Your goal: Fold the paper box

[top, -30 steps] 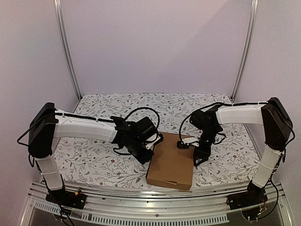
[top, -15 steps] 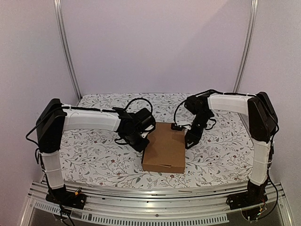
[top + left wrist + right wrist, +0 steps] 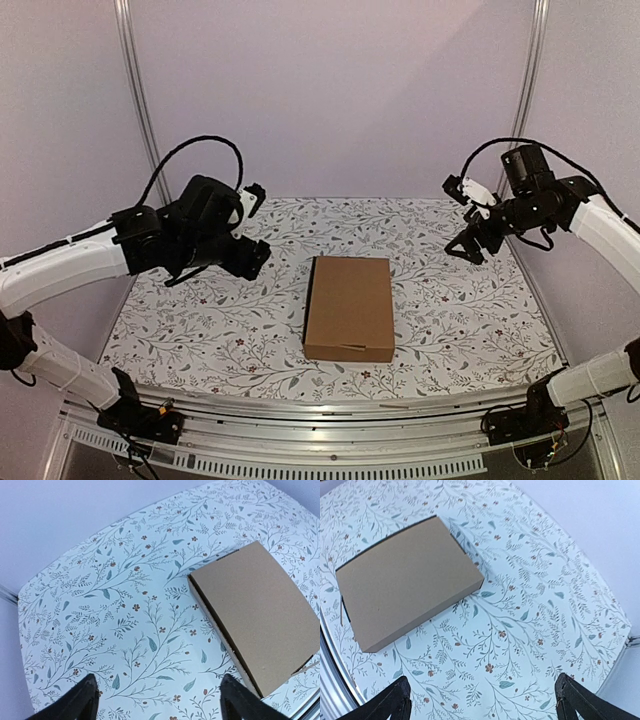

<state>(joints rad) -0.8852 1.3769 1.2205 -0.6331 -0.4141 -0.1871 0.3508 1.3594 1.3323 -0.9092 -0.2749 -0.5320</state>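
The closed paper box (image 3: 348,308) lies flat mid-worktop (image 3: 200,330), one corner cut off in the left wrist view. The left end effector (image 3: 257,222) and right end effector (image 3: 458,218) hang wide open and empty, well apart from it. The wrist views show only their fingertips (image 3: 85,702).

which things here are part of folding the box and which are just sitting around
Part of the job:
- box, closed, flat on the cloth
- left gripper, open, clear of the box
- right gripper, open, clear of the box

Just there:
- floral cloth
- metal rail at the near edge
- frame posts
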